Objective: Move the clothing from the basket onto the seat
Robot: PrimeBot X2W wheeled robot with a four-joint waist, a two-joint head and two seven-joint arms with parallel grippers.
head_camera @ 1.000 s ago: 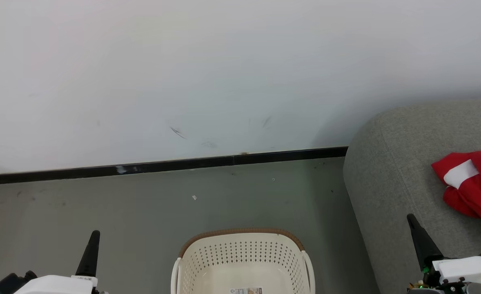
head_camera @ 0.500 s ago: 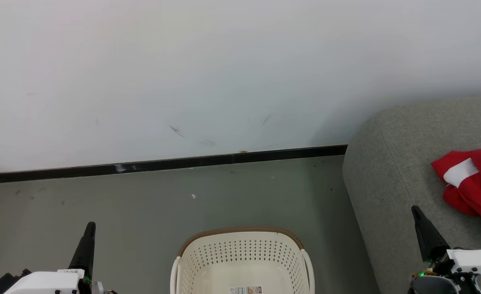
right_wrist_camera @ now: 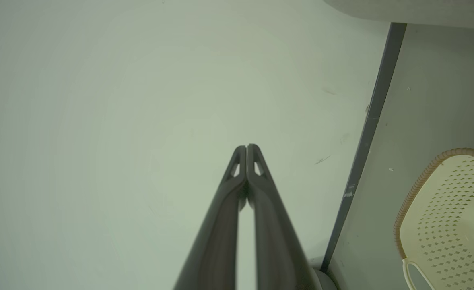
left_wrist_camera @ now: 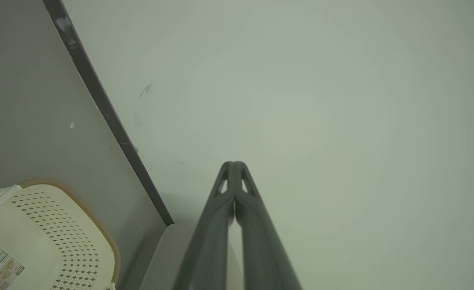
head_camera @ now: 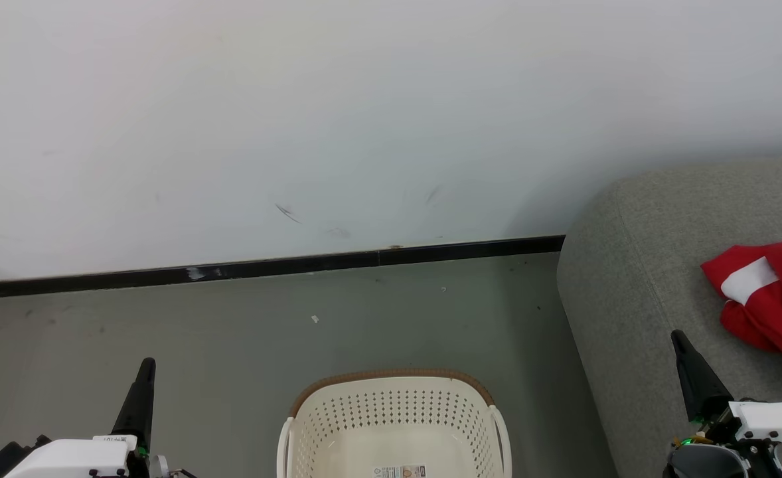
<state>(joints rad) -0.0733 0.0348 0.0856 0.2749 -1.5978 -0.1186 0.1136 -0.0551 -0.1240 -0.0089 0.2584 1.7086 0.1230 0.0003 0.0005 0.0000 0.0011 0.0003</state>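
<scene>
Listing stock: clothing [head_camera: 769,302], red, heaped on seat [head_camera: 636,279], right of basket [head_camera: 394,376]. Basket interior, visible part: no garments. My left end effector [head_camera: 147,364] and right end effector [head_camera: 678,335]: both clenched, empty, flanking basket. Advised: look deeper into basket before finishing.

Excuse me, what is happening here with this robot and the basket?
The robot is holding still at the basket. Red clothing lies on the grey seat at the right, and the part of the basket in view holds none. The left gripper and the right gripper are shut and hold nothing, on either side of the basket.
</scene>
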